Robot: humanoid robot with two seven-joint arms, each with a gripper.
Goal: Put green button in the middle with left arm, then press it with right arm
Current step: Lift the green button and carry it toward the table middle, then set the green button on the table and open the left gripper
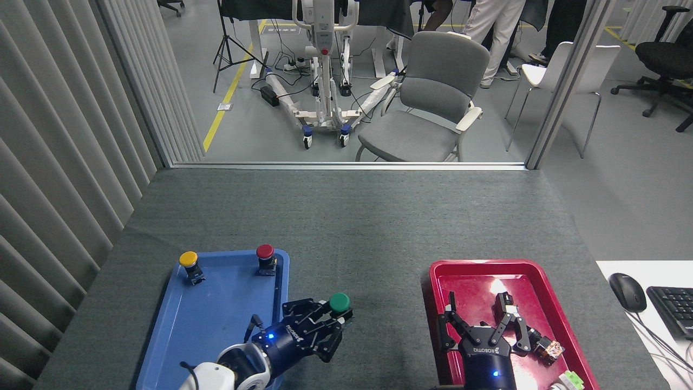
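Observation:
The green button (339, 302) is held in the fingers of my left gripper (327, 319), which is shut on its body, just right of the blue tray (206, 325) and above the bare dark grey cloth of the middle (379, 303). The left arm's white wrist comes in from the bottom left. My right gripper (482, 325) stands open over the red tray (541, 303), fingers spread, nothing between them.
A yellow button (189, 260) and a red button (265, 252) stand at the blue tray's far edge. Small parts (549, 349) lie in the red tray. A mouse (627, 291) and a keyboard (674, 309) sit at the right.

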